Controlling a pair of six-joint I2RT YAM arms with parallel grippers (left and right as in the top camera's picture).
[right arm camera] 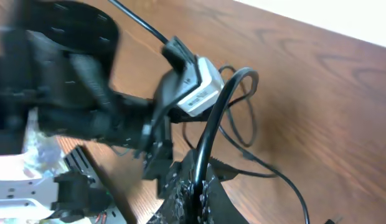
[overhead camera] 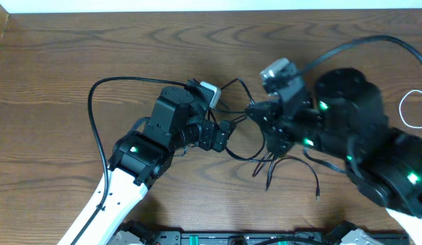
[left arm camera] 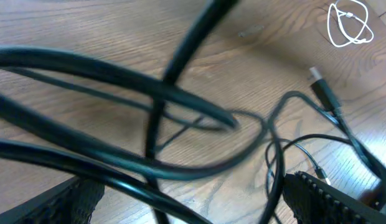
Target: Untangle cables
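Item: black cables (overhead camera: 269, 162), several thin cords crossed and looped over one another.
Location: middle of the table (overhead camera: 61, 61), between and under the two end effectors. Loose ends fan out toward the near edge.
Companion item: white cable (overhead camera: 415, 109), coiled by itself near the right edge, well apart from the black knot.
Left end effector (overhead camera: 226, 133): jaws spread wide, holding nothing. It sits well above the table, and in the wrist view black strands cross the gap between its fingers (left arm camera: 320, 199).
Right end effector (right arm camera: 194, 190): closed, pinching one strand of the black cables. That strand arches up and away from the grip.
Plug end (left arm camera: 320, 86): hangs above the wood at the right of the left wrist view. Whether it is clear of the loops cannot be told.
Handling, judged: light, limp and thin. The cords do not hold a shape and probably slide easily on the wood. Pulling one strand is likely to drag its neighbours.
Take-hold point, judged: the cord body just beside a crossing, or just behind a plug housing where there is more bulk. So thin a cord needs a full close.
Hazard, judged: plugs may snag at crossings, and a hard pull may tighten the knot.
Step in hand, judged: the right moves its held strand while the left stays still, open.
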